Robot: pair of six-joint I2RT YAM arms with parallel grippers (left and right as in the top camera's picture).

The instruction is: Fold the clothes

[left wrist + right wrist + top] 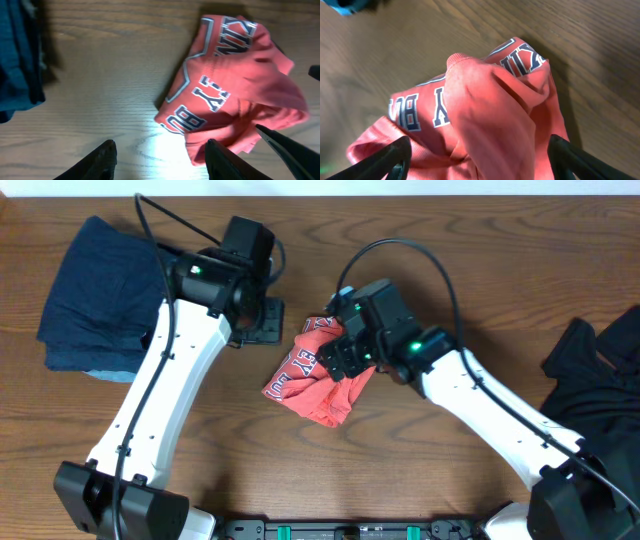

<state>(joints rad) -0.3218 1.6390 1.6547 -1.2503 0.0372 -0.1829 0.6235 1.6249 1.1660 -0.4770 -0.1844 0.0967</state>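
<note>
Item 1: coral-red cloth T-shirt (313, 377) with navy block lettering outlined in white. It lies bunched in a loose, uneven heap on the brown wood-grain surface (420, 480). The lettered panel faces up and toward the left side, and a raised ridge of cloth runs across the top.

Item 2: my right claw (480, 139). It is directly over the T-shirt with its jaws spread wide. One dark finger (385, 161) stands on each side of the raised ridge. I cannot tell whether either finger touches the cloth.

Item 3: my left claw (160, 143). It is just beside the T-shirt, at its left edge, with its jaws spread. Bare wood shows between the fingers, and one finger overlaps the shirt's near hem in my wrist view. It pinches nothing.

Item 4: navy cloth garment (95, 290). It is folded in a flat stack well to the left of the T-shirt, beyond my left arm, with a paler blue edge showing under its near side.

Item 5: black cloth garment (600, 370). It is crumpled well to the right of the T-shirt, at the surface's right edge, and part of it runs out of view.
</note>
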